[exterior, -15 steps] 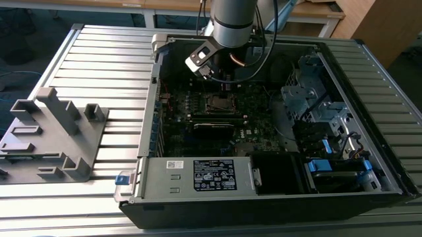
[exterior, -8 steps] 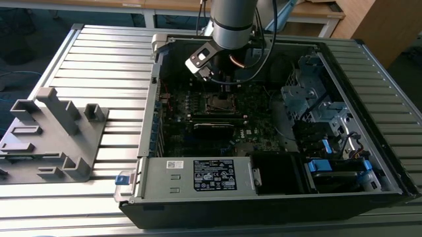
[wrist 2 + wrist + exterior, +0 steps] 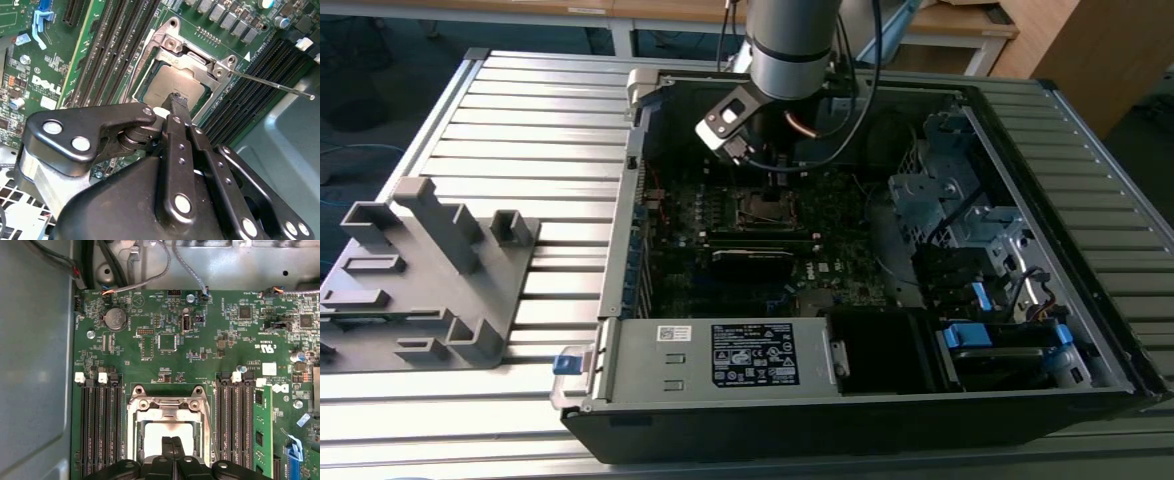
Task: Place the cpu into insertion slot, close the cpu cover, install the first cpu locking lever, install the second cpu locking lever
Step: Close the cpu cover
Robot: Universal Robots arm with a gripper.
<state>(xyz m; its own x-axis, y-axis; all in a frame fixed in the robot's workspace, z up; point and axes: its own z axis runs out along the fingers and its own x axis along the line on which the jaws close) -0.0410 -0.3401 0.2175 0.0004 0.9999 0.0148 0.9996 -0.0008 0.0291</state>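
Exterior view: the arm (image 3: 787, 40) is seen reaching down into the open computer case (image 3: 1067, 240). The insertion slot (image 3: 765, 206) is noted on the dark circuit board, just below the wrist. A grey fixture (image 3: 420, 270) is seen on the table, well apart at the exterior view's left.

Second wrist view: the gripper (image 3: 176, 101) is seen with its fingers pressed together and nothing pinched between them. The tip is placed over the cpu (image 3: 162, 85), at or just above its grey top; contact cannot be confirmed. The cpu is seated in the slot, and the cpu cover (image 3: 195, 62) is judged to be lowered around it. One locking lever (image 3: 272, 84) is noted as a thin rod. Its long axis runs from the socket corner out across the memory slots (image 3: 250, 95), to one side of the fingertip, and it is judged unlatched.

First wrist view: the closed fingers (image 3: 168, 447) are seen centred over the cover's window. The silvery frame is seen all around them, with memory slots on both flanks. The cpu is thus placed directly beneath the claw, not beside it.
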